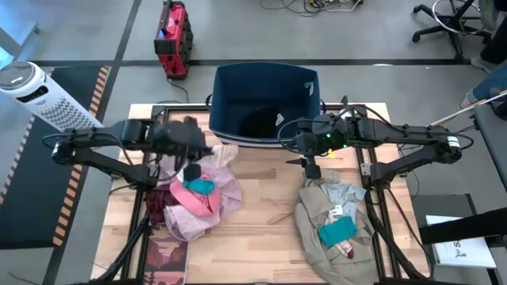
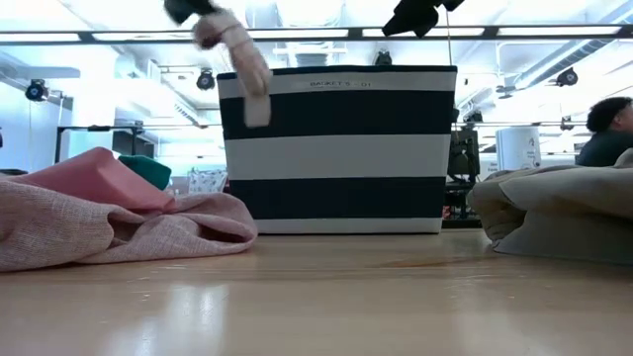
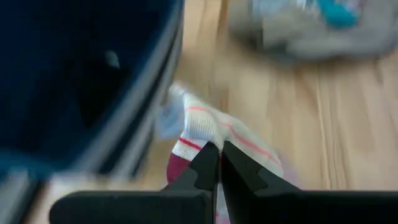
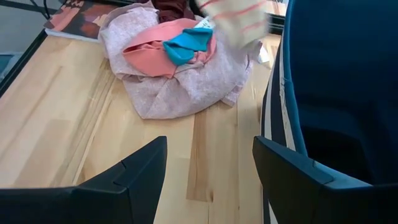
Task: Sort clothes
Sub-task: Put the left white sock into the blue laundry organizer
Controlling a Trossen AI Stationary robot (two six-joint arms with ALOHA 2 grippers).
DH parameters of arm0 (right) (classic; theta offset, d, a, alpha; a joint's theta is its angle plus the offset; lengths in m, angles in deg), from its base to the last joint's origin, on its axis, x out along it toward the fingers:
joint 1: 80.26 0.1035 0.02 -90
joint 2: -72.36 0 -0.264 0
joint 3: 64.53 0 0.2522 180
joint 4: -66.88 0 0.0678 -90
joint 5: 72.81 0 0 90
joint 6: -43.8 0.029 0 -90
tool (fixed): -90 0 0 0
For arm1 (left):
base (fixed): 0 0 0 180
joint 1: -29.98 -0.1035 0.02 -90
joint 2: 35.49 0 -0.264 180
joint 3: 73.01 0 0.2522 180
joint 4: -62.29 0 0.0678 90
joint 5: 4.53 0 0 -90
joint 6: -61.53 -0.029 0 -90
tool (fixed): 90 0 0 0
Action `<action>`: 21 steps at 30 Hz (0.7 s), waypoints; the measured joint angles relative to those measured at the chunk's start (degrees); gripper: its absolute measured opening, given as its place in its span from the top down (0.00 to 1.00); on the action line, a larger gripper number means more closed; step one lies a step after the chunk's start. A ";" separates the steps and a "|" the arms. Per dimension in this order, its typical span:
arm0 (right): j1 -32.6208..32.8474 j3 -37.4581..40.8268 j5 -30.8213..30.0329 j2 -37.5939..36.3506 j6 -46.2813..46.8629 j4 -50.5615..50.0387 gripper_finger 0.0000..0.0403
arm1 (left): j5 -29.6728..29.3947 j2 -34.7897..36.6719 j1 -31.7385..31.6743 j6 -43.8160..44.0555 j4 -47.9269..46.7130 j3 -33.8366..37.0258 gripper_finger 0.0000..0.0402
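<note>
Left gripper (image 3: 216, 163) pinches a striped sock (image 3: 205, 127), lifted beside the navy bin (image 1: 265, 103) for dropping; right gripper (image 4: 208, 168) waits, fingers spread

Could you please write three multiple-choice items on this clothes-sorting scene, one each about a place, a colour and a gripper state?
1. Where does the large beige-khaki garment lie?
A. on the wooden table's right half
B. inside the navy blue plastic bin
C. on the floor

2. What colour is the small piece on top of the coral pink garment in the left pile?
A. yellow
B. teal
C. black

3. What is the left gripper doing?
A. open over bare wood
B. shut on a pale sock with red stripes
C. resting inside the bin

Answers:
1 A, the high view shows it below the right gripper.
2 B, the right wrist view shows teal on coral.
3 B, the left wrist view shows the fingertips pinching the striped fabric beside the bin.
</note>
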 joint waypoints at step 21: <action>2.49 0.00 0.02 0.00 1.29 0.91 0.46 | 16.38 -15.73 -23.25 -20.59 12.50 -16.66 1.00</action>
